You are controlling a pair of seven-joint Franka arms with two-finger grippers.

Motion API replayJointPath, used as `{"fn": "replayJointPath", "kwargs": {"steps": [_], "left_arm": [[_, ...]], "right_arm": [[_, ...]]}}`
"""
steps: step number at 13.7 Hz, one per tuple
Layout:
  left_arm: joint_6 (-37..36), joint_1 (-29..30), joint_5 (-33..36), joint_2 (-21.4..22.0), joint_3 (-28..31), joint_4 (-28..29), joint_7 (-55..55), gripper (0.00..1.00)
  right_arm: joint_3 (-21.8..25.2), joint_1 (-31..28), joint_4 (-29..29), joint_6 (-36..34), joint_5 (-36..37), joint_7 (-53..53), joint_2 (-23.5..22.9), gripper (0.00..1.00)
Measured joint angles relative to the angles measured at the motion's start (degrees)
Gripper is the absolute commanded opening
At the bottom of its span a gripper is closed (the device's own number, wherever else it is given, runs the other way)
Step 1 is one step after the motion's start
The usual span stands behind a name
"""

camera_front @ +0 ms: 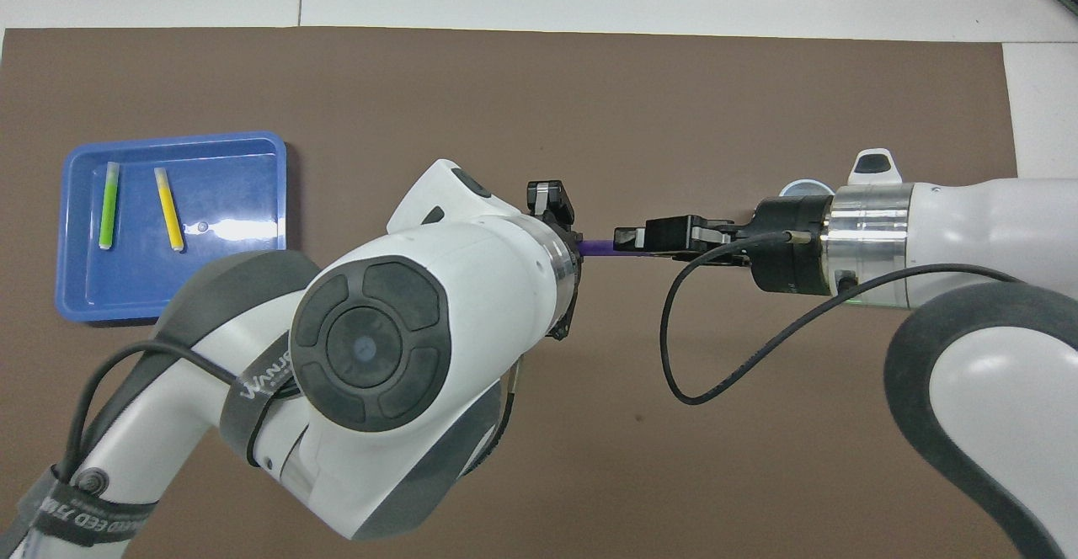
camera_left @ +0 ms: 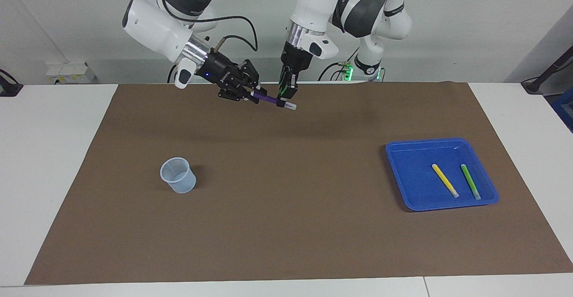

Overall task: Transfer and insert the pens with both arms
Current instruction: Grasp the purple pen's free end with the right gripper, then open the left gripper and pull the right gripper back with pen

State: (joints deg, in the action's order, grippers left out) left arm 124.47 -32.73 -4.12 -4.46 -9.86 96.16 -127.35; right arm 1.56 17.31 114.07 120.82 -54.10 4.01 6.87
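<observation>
only a cup (camera_left: 178, 175) and a tray (camera_left: 405, 189), well apart, interrupt the bare mat (camera_left: 291, 207).
</observation>
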Motion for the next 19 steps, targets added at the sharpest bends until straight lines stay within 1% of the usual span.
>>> {"fn": "replayJointPath", "kwargs": {"steps": [1, 4, 6, 9, 10, 11, 12, 13, 17, 19], "left_arm": [[0.03, 0.00, 0.00, 0.03, 0.07, -0.01, 0.00, 0.00], [0.30, 0.00, -0.02, -0.06, 0.06, 0.05, -0.07, 0.00], [0.56, 0.00, -0.01, -0.14, 0.04, 0.07, -0.21, 0.00], [0.61, 0.00, -0.01, -0.15, 0.03, 0.08, -0.22, 0.00], [0.61, 0.00, -0.01, -0.15, 0.03, 0.08, -0.22, 0.07], [0.62, 0.00, -0.01, -0.15, 0.03, 0.08, -0.22, 0.42], [0.64, 0.00, -0.01, -0.15, 0.03, 0.08, -0.21, 0.74], [0.68, 0.00, -0.01, -0.16, -0.03, 0.08, -0.15, 1.00], [0.73, 0.00, 0.05, -0.16, -0.08, 0.08, 0.58, 1.00], [0.39, 0.00, 0.09, -0.12, 0.08, 0.07, 2.24, 1.00]], "right_arm": [[0.03, -0.06, 0.03, 0.00, 0.00, 0.00, -0.04, 0.22], [-0.02, -0.12, -0.06, -0.07, -0.46, 0.00, -0.02, 0.11], [-0.02, -0.14, -0.10, -0.07, -0.55, -0.01, 0.01, 0.00], [-0.02, -0.15, -0.10, -0.07, -0.55, 0.00, 0.01, 0.00], [-0.02, -0.15, -0.11, -0.07, -0.55, -0.01, 0.01, 0.00], [-0.02, -0.15, -0.11, -0.07, -0.55, 0.00, 0.01, 0.00], [-0.02, -0.15, -0.12, -0.07, -0.56, -0.01, 0.01, 0.00], [-0.05, -0.15, -0.13, -0.07, -0.55, -0.01, 0.00, 0.00], [-0.09, -0.15, -0.18, -0.07, -0.52, -0.24, -0.02, 0.00], [-0.06, -0.17, -0.78, -0.39, 1.41, -0.99, -0.02, 0.00]]}}
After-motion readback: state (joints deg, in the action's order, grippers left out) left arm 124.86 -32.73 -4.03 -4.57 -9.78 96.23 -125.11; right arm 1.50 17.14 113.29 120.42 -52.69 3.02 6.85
